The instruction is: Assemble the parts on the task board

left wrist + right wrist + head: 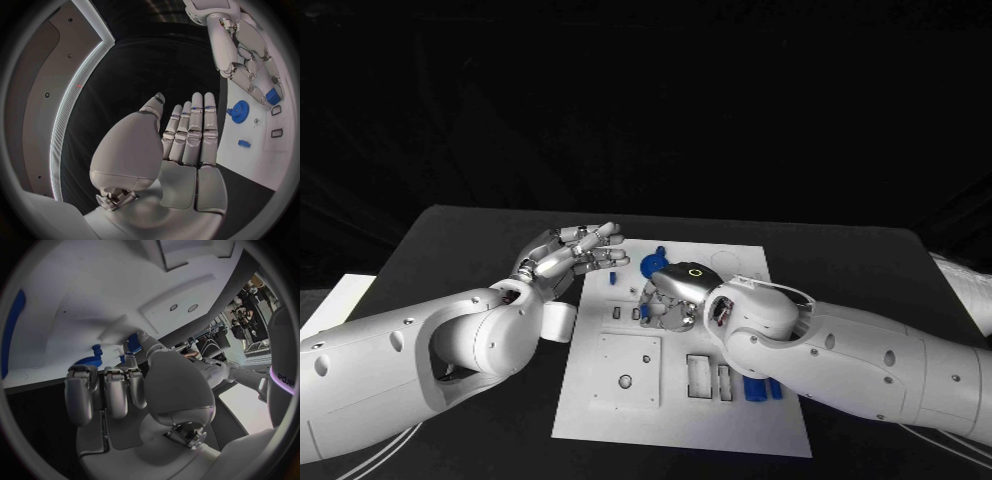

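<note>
Head view shows the white task board [610, 400] lying on the black surface [473, 240]. Over its left edge the left hand [567, 255] hovers flat with fingers straight and apart, holding nothing. The right hand [678, 295] hovers over the board's middle with fingers curled around a small blue part [272, 96]. A blue gear [238, 110] lies near. No writing is readable on the board.

One white task board [678, 400], two silver hands, and roughly five visible blue parts.
</note>
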Tool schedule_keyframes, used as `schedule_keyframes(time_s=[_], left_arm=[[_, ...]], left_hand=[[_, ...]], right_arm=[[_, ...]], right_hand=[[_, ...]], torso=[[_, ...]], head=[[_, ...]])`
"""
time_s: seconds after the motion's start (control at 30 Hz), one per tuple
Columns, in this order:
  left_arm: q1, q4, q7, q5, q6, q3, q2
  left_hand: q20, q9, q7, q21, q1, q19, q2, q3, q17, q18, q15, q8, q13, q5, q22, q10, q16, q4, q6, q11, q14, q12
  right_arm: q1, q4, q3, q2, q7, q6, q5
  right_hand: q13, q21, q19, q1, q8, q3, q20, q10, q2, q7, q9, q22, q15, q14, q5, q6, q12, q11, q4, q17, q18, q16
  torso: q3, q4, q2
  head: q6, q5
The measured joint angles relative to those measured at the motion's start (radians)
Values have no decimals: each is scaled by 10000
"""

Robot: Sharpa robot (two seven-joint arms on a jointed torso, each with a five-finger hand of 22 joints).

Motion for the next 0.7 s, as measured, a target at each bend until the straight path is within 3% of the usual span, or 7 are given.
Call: schedule_keyframes(time_s=[0.1, 0.2, 0.3, 0.7], left_arm=[[0, 1, 0, 0, 1, 0, 0], [0, 3, -1, 0, 3, 0, 0], [0, 4, -3, 0, 5, 0, 0], [0, 6, -12, 0, 14, 0, -3]], left_hand=[[0, 0, 0, 0, 0, 0, 0, 0, 4, 0, 0, 0, 0, 0, 0, 0, 0, 0, 0, 0, 0, 0], [0, 0, 0, 0, 0, 0, 0, 0, 10, 0, 0, 0, 0, 0, 0, 0, 0, 0, 0, 0, 0, 0], [0, 0, 0, 0, 0, 0, 0, 0, 10, -1, 0, 0, 0, 0, 0, 0, 0, 0, 0, 0, 0, 0], [0, 0, 0, 0, 0, 0, 0, 0, 8, 0, 0, 0, 0, 0, 0, 0, 0, 0, 0, 0, 0, 0]], right_arm=[[-3, 0, -3, 5, -61, -30, -59], [-7, -5, -12, 13, -124, -78, -111], [-15, -19, -23, 22, -176, -131, -151], [-54, -34, -67, 37, -273, -338, -249]], right_hand=[[0, -41, 0, -167, -81, -93, 0, -1, -152, 2, 0, -1, 0, 0, -6, -1, -138, -1, 93, 0, 1, 0], [0, -41, 0, -406, -224, -216, 0, 42, -271, 177, -69, -1, 0, 0, -117, -184, -370, 42, 216, -1, 0, 0], [-1, -85, 0, -513, -340, -297, 0, -4, -379, 236, -189, -1, 73, 2, -116, -496, -478, 109, 298, -1, 0, 0], [-2, -170, 1, -658, -338, -611, 75, 32, -669, 359, -291, -3, 145, -1, -271, -870, -1032, 213, 531, -2, 1, -39]], torso=[[0, -1, 1], [0, -2, 1], [0, -4, 1], [1, -7, 1]], head=[[-2, 3], [-6, 9], [-8, 21], [-11, 19]])
